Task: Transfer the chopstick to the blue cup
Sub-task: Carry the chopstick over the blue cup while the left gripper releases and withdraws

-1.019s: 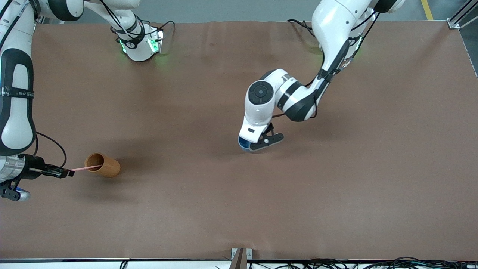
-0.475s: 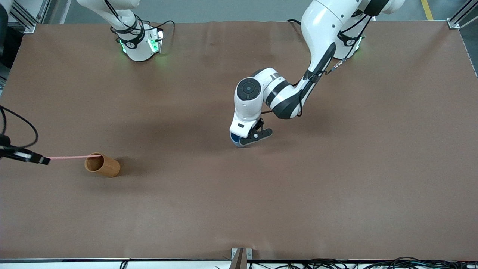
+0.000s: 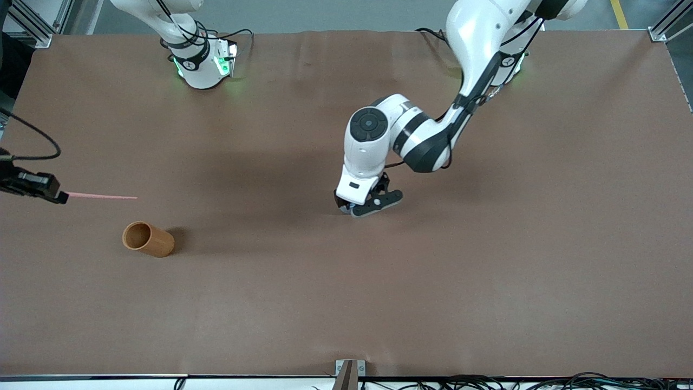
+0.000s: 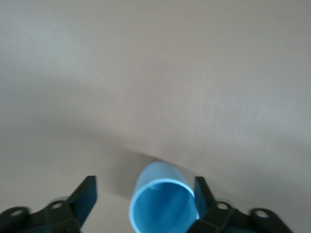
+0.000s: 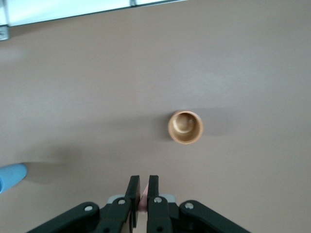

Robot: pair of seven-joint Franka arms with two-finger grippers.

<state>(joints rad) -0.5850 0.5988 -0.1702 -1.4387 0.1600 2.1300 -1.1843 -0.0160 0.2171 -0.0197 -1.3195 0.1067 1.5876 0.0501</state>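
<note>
Right hand (image 3: pixel 59 197): in the air over the right arm's end of the table (image 3: pixel 379 303), closed on one end of the chopstick (image 3: pixel 100 196); in the right wrist view the fingers (image 5: pixel 134 194) pinch the pink stick between them. Chopstick: thin, pale pink, held roughly level, its free end pointing toward the table's middle, above the brown cup (image 3: pixel 148 239) and clear of it. Brown cup: orange-brown cylinder, upright on the table, mouth open. Left hand (image 3: pixel 361 206): low over the table's middle, open, one finger (image 4: pixel 86 196) to each side of the blue cup (image 4: pixel 163 199); whether either finger touches the cup cannot be told. Blue cup: small, round, between those open fingers, well apart from the brown cup, almost wholly hidden under the left hand in the front view.
</note>
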